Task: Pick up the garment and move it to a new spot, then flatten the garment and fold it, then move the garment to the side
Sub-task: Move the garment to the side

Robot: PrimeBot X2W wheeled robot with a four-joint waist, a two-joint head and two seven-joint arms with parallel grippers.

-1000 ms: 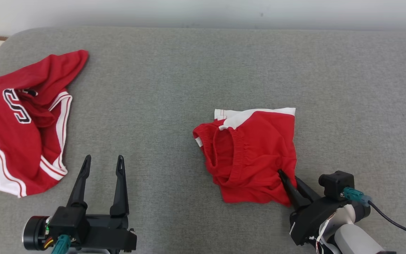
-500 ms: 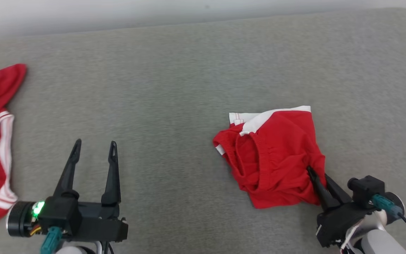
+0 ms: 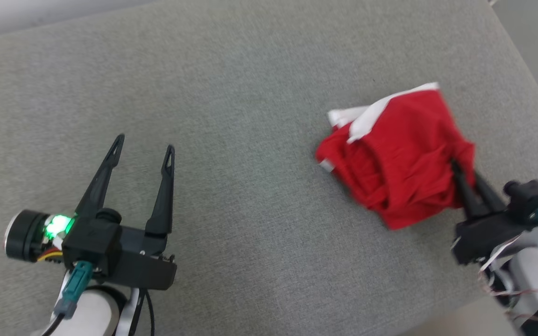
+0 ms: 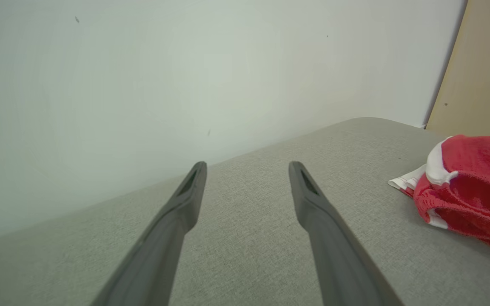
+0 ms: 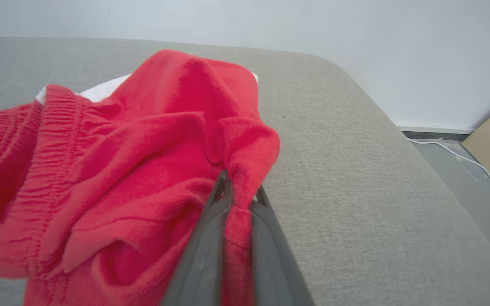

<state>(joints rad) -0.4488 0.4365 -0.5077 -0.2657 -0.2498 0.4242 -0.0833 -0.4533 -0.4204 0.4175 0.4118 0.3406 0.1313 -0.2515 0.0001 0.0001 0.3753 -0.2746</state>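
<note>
My right gripper (image 3: 464, 170) clamps a fold of the red garment (image 3: 399, 158), whose bulk lies ahead and left. My left gripper (image 3: 145, 142) is spread wide, empty.

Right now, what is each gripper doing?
Left gripper: open, holding nothing.
Right gripper: closed on the red garment.

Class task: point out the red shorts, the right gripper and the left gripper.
red shorts (image 3: 404, 158): head view, bunched red fabric.
right gripper (image 5: 240, 185): right wrist view, between fingertips pinching cloth.
left gripper (image 3: 145, 143): head view, between its spread fingertips.
</note>
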